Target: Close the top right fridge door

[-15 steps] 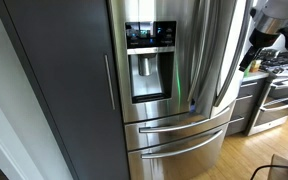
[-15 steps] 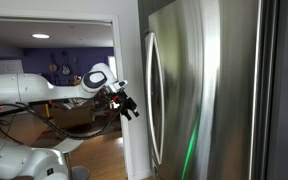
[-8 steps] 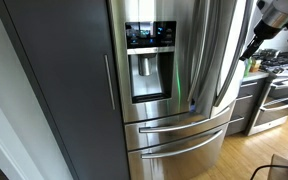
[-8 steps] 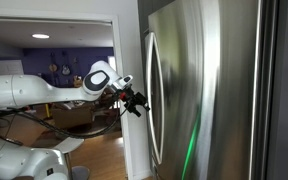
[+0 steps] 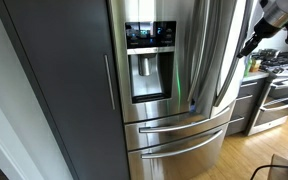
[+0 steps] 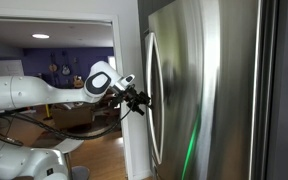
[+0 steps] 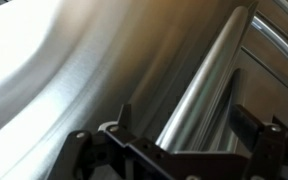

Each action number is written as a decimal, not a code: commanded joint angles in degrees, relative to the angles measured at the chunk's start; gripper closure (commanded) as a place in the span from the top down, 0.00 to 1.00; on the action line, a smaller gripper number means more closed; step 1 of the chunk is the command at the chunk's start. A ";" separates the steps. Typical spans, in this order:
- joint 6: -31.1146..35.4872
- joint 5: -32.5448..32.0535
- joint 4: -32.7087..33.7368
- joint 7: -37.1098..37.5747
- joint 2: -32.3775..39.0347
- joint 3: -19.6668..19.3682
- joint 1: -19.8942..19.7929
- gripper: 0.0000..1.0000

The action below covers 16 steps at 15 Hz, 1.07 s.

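The top right fridge door (image 6: 219, 80) is a plain brushed steel panel with a long vertical bar handle (image 6: 151, 110). In an exterior view it stands ajar (image 5: 221, 60) to the right of the dispenser door. My gripper (image 6: 141, 100) is against the handle's edge at mid height, and also shows at the door's outer side (image 5: 250, 45). In the wrist view the gripper (image 7: 187, 125) is open, with the steel handle bar (image 7: 209, 80) running between its two fingers. The door panel (image 7: 74, 70) fills the view behind it.
The steel door with the dispenser and blue display (image 5: 150, 60) and wide steel drawers (image 5: 179, 132) lie beside and below. A dark cabinet (image 5: 64, 90) stands on one side, a stove (image 5: 274, 95) on the other. A white wall edge (image 6: 130, 150) sits close to the door.
The gripper has moved toward the door and up a little, from free space beside it to the bar handle. The door itself looks unmoved.
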 commanded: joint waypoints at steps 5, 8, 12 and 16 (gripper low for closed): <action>7.50 1.05 -0.10 -2.26 2.67 -0.71 -0.60 1.00; 11.83 1.58 -0.15 -2.38 3.93 -1.35 -0.85 1.00; 18.00 2.37 0.08 -2.35 6.21 -2.26 -1.90 1.00; 25.72 3.04 1.37 -1.24 9.86 -3.15 -4.90 1.00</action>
